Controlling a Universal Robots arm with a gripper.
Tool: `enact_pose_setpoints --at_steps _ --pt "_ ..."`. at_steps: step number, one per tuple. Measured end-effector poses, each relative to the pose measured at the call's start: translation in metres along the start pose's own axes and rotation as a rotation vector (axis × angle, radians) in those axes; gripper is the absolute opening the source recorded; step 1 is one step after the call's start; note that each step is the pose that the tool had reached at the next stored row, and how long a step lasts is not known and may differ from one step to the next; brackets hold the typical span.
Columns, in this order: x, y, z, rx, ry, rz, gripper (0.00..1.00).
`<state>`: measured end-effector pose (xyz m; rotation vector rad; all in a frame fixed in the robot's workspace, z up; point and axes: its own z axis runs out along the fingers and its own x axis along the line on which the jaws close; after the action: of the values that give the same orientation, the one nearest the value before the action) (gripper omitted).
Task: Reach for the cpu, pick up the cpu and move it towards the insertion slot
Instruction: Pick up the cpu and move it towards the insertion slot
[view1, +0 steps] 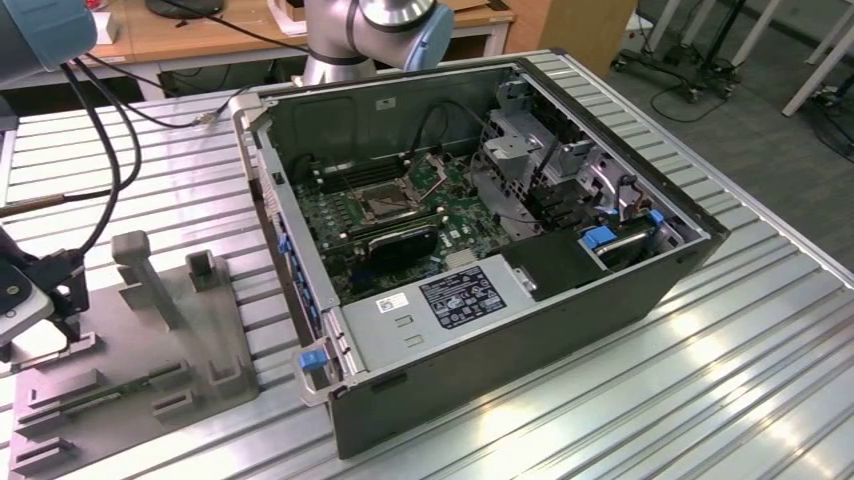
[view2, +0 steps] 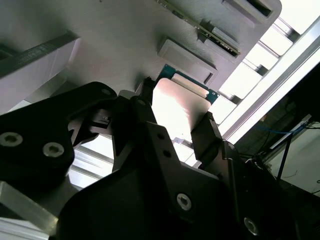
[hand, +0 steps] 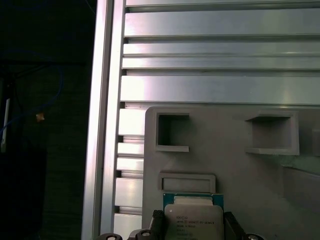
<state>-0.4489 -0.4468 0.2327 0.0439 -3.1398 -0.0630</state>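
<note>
The cpu, a small square chip with a silvery face and green rim, sits between my gripper's two dark fingers over the grey fixture plate. In the second wrist view the fingers press on opposite edges of the cpu, so the gripper is shut on it. Whether the chip has left the plate I cannot tell. In the exterior view the gripper hangs at the far left over the fixture plate. The insertion slot, dark with a silver frame, lies on the motherboard inside the open case.
The open computer case lies on the slatted aluminium table, on the exterior view's right of the fixture. Grey upright posts rise from the fixture plate. Black cables hang from the arm. The arm's base stands behind the case.
</note>
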Motion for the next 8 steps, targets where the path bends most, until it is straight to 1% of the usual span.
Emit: enact_pose_setpoints --at_steps 3,8 --pt "-0.0001 0.0000 -0.0010 0.0009 0.0001 0.000 0.54" --pt "-0.0001 0.0002 -0.0053 0.0011 0.0000 0.000 0.54"
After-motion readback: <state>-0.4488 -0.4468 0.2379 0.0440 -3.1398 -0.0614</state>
